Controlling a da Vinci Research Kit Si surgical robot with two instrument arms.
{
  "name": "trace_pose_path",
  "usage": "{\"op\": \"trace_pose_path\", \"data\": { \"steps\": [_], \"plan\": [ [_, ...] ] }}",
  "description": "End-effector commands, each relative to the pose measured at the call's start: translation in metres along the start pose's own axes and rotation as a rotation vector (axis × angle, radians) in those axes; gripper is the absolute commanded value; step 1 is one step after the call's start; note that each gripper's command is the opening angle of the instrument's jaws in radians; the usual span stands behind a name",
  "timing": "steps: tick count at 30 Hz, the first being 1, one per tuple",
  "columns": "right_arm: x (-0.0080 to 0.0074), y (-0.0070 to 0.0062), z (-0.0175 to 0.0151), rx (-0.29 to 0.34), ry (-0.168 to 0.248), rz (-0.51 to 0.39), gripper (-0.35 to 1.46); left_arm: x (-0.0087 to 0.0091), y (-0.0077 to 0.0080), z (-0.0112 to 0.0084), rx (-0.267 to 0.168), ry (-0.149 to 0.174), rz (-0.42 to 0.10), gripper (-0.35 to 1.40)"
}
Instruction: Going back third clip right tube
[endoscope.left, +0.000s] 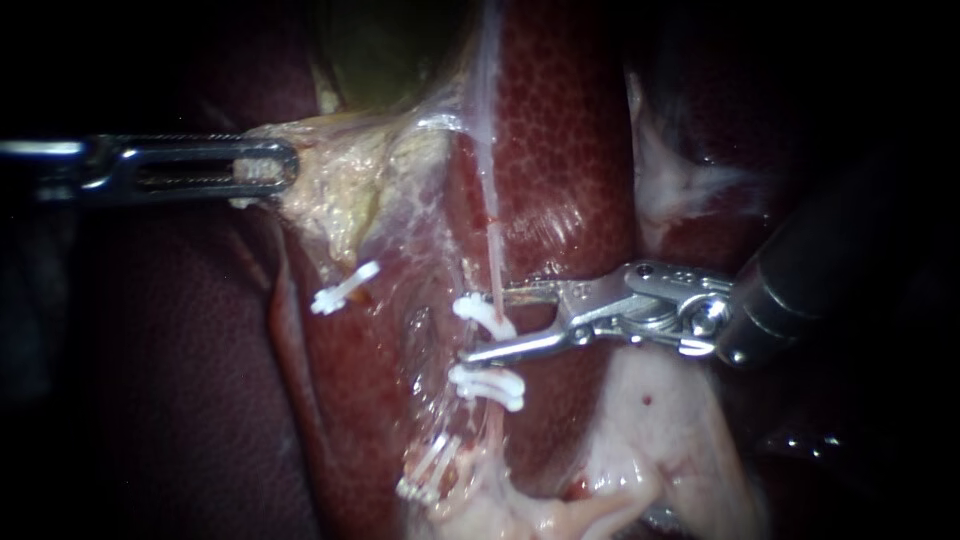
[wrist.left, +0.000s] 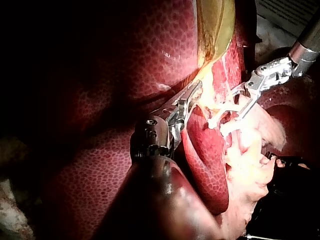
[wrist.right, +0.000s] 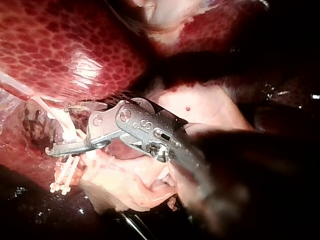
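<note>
Where a thin pink tube (endoscope.left: 493, 235) runs down the face of the dark red, speckled liver (endoscope.left: 565, 150), the right instrument (endoscope.left: 487, 322) reaches in from the right. Its two silver jaws are spread wide, one on either side of the tube. This is the right tube of the two strands in the scene. A white clip (endoscope.left: 485, 312) sits across the tube between the spread jaws. The jaws stand wider than the clip and do not squeeze it.

A little nearer along the same tube sit two more white clips, close side by side. Nearer still, a pair of see-through clips (endoscope.left: 430, 468) lies beside a pale fleshy lump (endoscope.left: 650, 440). Off to the left, well apart from these, a tilted white clip (endoscope.left: 345, 287) sits on the other strand.

The left instrument (endoscope.left: 280, 165) comes in level from the left. Its long, slotted jaws are pressed together on the left edge of a flap of pale yellow tissue (endoscope.left: 340, 190), pinching it. The flap stretches to the right toward the tube. It hangs from the greenish gallbladder (endoscope.left: 385, 50) at the far side of the scene.

The left wrist view shows the same pinch on the yellow tissue just under the gallbladder, with the right instrument's spread jaws ahead of it. In the right wrist view one flat jaw lies beside the white clips.
</note>
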Motion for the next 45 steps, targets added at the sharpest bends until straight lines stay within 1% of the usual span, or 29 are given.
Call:
{"op": "trace_pose_path", "data": {
  "steps": [1, 6, 10, 14, 19, 21, 23, 27, 30, 31, 37, 39, 41, 42, 43, 45],
  "plan": [
    [0.0001, 0.0, -0.0003, 0.002, -0.001, -0.001, 0.6, 0.0, 0.0, 0.0, 0.001, 0.0, 0.0, -0.35],
    [0.0004, -0.0006, -0.0018, 0.013, -0.004, -0.005, 0.6, 0.0, 0.0, 0.0, 0.001, 0.0, 0.0, -0.35],
    [0.0003, -0.0012, -0.0021, 0.034, -0.009, -0.006, 0.6, 0.0, 0.0, 0.0, 0.001, 0.0, 0.0, -0.35],
    [0.0003, -0.002, -0.001, 0.053, -0.013, -0.008, 0.6, 0.0, 0.0, 0.0, 0.001, 0.0, 0.0, -0.35],
    [-0.0007, -0.0033, 0.0016, 0.083, -0.022, -0.027, 0.6, 0.0, 0.0, 0.0, 0.001, 0.0, 0.0, -0.35],
    [-0.001, -0.0037, 0.002, 0.089, -0.024, -0.031, 0.6, 0.0001, 0.0, 0.0, 0.0, 0.0, 0.0, -0.35],
    [-0.001, -0.0037, 0.0018, 0.09, -0.024, -0.031, 0.6, 0.0001, -0.0001, -0.0001, 0.0, 0.0, 0.001, -0.35],
    [-0.0007, -0.0034, 0.0002, 0.094, -0.024, -0.027, 0.6, 0.0002, -0.0001, -0.0001, 0.003, 0.001, 0.001, -0.35],
    [-0.0003, -0.0031, -0.0012, 0.077, -0.02, -0.022, 0.6, 0.0002, -0.0001, -0.0001, 0.002, 0.001, 0.001, -0.35],
    [-0.0001, -0.0029, -0.002, 0.073, -0.018, -0.013, 0.6, 0.0002, -0.0001, -0.0001, 0.002, 0.001, 0.001, -0.35],
    [0.0014, -0.0023, -0.0055, 0.04, -0.011, -0.033, 0.6, 0.0002, -0.0001, -0.0001, 0.002, 0.001, 0.001, -0.35],
    [0.0018, -0.0024, -0.0064, 0.034, -0.01, -0.035, 0.6, 0.0002, -0.0002, -0.0001, 0.002, 0.001, 0.001, -0.35],
    [0.0023, -0.0028, -0.0075, 0.037, -0.012, -0.056, 0.6, 0.0002, -0.0002, -0.0001, 0.002, 0.001, 0.001, -0.35],
    [0.0026, -0.0031, -0.0079, 0.039, -0.013, -0.072, 0.6, 0.0002, -0.0002, -0.0001, 0.002, 0.001, 0.001, -0.35],
    [0.003, -0.0035, -0.0084, 0.043, -0.015, -0.111, 0.6, 0.0002, -0.0002, 0.0, 0.002, 0.001, 0.001, -0.35],
    [0.0038, -0.0043, -0.0093, 0.055, -0.018, -0.148, 0.6, 0.0002, -0.0002, 0.0, 0.002, 0.001, 0.001, -0.35]
  ]
}}
